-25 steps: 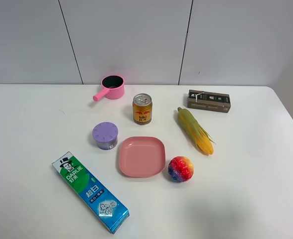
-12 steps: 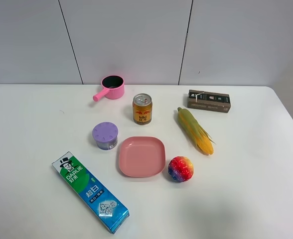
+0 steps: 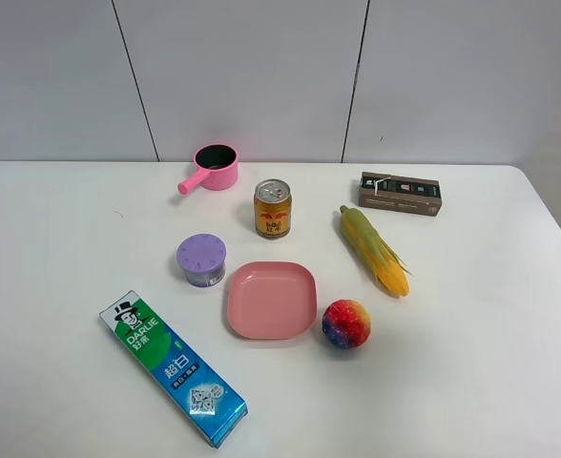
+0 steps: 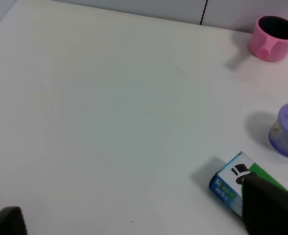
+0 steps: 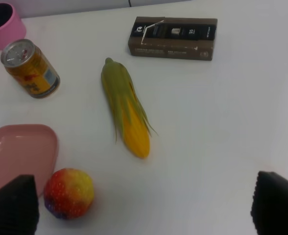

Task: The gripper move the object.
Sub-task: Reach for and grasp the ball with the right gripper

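Now | bumpy rainbow ball (image 3: pixel 346 323) just beside rounded-square pink plate (image 3: pixel 272 299) | right end effector (image 5: pixel 144 205) spread wide apart

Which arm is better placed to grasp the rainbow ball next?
Right. The rainbow ball shows in the right wrist view, near the open right gripper; the left wrist view misses it. It lies right of the pink plate.
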Tool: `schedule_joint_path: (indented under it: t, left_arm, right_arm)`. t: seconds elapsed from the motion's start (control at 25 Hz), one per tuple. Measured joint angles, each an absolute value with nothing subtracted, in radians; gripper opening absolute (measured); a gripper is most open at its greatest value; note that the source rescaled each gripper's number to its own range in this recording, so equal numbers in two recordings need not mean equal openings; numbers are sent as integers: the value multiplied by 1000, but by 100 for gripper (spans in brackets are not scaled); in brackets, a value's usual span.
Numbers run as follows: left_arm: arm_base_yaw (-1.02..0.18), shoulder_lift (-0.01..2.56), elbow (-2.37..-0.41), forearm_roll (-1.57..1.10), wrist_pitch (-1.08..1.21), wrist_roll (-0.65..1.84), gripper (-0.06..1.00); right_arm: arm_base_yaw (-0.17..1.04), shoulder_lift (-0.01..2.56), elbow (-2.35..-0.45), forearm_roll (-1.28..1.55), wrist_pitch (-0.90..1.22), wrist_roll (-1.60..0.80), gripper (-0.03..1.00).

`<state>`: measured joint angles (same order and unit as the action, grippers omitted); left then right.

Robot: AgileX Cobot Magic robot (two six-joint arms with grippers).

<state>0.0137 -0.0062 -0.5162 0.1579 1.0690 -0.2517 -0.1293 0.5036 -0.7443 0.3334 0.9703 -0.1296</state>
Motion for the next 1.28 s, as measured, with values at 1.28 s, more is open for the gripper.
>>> schedule_joint_path:
  t: [1.28]
  left_arm:
    - [14,-6,-516,157,1069,-251,100]
  right_arm:
    - [560,1565,-1285,-33,1091,-45,86]
